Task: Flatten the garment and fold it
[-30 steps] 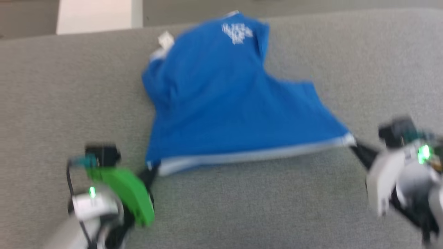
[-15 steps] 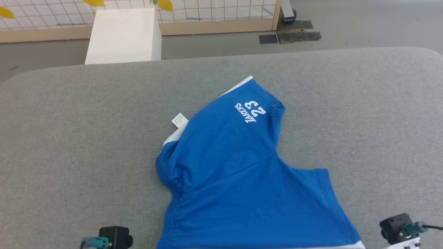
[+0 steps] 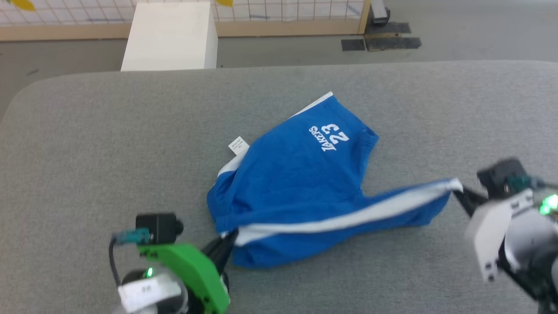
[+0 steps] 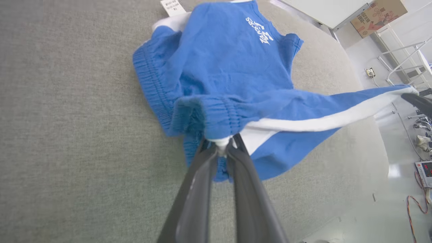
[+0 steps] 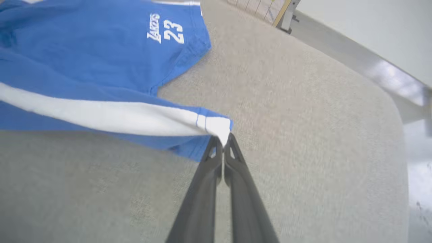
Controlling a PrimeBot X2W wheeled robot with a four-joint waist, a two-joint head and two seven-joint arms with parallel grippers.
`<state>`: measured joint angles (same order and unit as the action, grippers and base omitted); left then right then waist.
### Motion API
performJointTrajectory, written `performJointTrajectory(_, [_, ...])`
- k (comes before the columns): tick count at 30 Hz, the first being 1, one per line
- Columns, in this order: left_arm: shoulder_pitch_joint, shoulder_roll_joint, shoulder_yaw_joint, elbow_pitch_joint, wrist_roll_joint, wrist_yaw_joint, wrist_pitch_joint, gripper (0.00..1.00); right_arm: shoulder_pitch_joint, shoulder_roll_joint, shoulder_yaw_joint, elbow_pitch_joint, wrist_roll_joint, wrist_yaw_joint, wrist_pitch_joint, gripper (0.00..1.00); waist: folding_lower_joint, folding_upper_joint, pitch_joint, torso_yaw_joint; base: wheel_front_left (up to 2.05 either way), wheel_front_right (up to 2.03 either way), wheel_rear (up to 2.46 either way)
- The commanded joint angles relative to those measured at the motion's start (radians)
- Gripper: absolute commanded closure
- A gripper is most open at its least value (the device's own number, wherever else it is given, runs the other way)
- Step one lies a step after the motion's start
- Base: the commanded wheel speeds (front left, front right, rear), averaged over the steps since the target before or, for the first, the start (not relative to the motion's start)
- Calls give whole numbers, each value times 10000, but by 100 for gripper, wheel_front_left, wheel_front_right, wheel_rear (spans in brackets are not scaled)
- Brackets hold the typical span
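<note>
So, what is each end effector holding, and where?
The shorts: left end effector at the waistband, right end effector at the white hem corner.

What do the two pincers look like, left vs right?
Left pincer: long dark fingers, bright green shell, black camera block, teal plug, black cable, green light. Right pincer: same fingers, white shell, black camera block, teal plug, green light.

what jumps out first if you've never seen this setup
The blue shorts lie centred on the grey padded surface, a white 23 print on their far leg. Their white side stripe stretches taut between the left gripper, pinching the waistband end, and the right gripper, pinching the hem corner.
</note>
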<state>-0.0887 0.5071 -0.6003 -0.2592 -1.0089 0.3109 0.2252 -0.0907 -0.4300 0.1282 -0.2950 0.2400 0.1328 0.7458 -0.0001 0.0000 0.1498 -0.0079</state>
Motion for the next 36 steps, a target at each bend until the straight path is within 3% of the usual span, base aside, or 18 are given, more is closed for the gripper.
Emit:
performJointTrajectory(1, [-453, -138, 40, 173, 167, -72, 19, 100, -616, -139, 193, 288, 100, -21, -141, 100, 1, 0, 385, 316, 0, 0, 0])
performJointTrajectory(9, [-2515, -1253, 188, 1550, 191, -406, -116, 100, -4355, -825, 1538, 2900, 591, -21, -951, 100, 1, 0, 1684, 1061, 0, 0, 0])
performJointTrajectory(17, [-3775, -2112, 375, 2661, 492, -232, -698, 100, -7437, -1079, 3113, 5145, 1056, -21, -1412, 100, 1, 0, 2971, 1730, 0, 0, 0])
performJointTrajectory(29, [-3842, -2855, 456, 3159, 532, -190, -1564, 100, -9618, -994, 4665, 7853, 1731, -21, -2164, 100, 1, 0, 3820, 2617, 0, 0, 0])
performJointTrajectory(30, [-3819, -2871, 429, 3180, 531, -225, -1587, 89, -9675, -997, 4794, 8027, 1869, -21, -2117, 100, 1, 0, 3830, 2645, 0, 0, 0])
performJointTrajectory(31, [-3805, -2890, 415, 3196, 525, -247, -1606, 52, -9706, -1003, 4887, 8175, 1982, -21, -2050, 100, 1, 0, 3836, 2665, 0, 0, 0])
performJointTrajectory(32, [-3797, -2921, 404, 3218, 521, -272, -1644, 0, -9729, -1020, 5022, 8341, 2142, -21, -1935, 100, 1, 0, 3831, 2687, 0, 0, 0])
performJointTrajectory(33, [-3789, -2943, 393, 3240, 523, -286, -1673, 0, -9731, -1035, 5127, 8459, 2282, -21, -1833, 76, 1, 0, 3811, 2691, 0, 0, 0])
performJointTrajectory(35, [-3754, -2953, 353, 3253, 559, -329, -1746, 0, -9707, -1076, 5380, 8565, 2583, -21, -1717, 0, 1, 0, 3712, 2654, 0, 0, 0])
performJointTrajectory(36, [-3714, -2942, 323, 3234, 581, -361, -1783, 0, -9684, -1116, 5481, 8572, 2722, -21, -1740, 0, 1, 0, 3635, 2621, 0, 0, 0])
